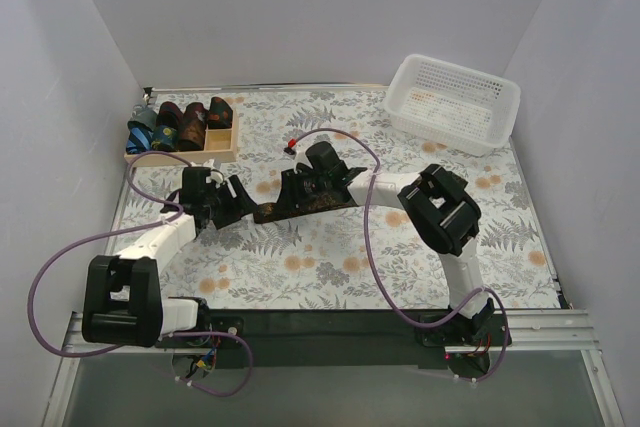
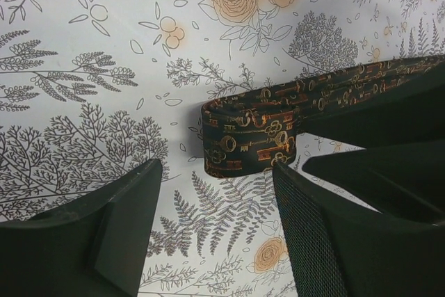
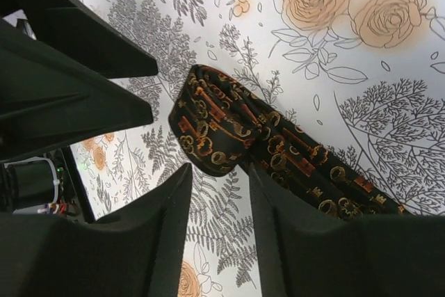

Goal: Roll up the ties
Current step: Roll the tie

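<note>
A dark tie with an orange key pattern (image 1: 322, 205) lies flat mid-table, its left end folded back into a small loop (image 2: 249, 140). My left gripper (image 1: 243, 203) is just left of that end. In the left wrist view it is open (image 2: 217, 196), with bare table between its fingers and the loop just beyond its tips. My right gripper (image 1: 297, 190) hovers over the same end. In the right wrist view its jaws (image 3: 219, 172) stand narrowly apart, the loop (image 3: 212, 137) at their tips, and the right finger (image 3: 306, 241) covers part of the strip.
A shallow wooden tray (image 1: 186, 156) at the back left holds several rolled ties (image 1: 190, 122). A white mesh basket (image 1: 455, 102) stands at the back right. The left gripper's dark fingers (image 3: 69, 67) fill the upper left of the right wrist view. Purple cables loop over the floral tablecloth.
</note>
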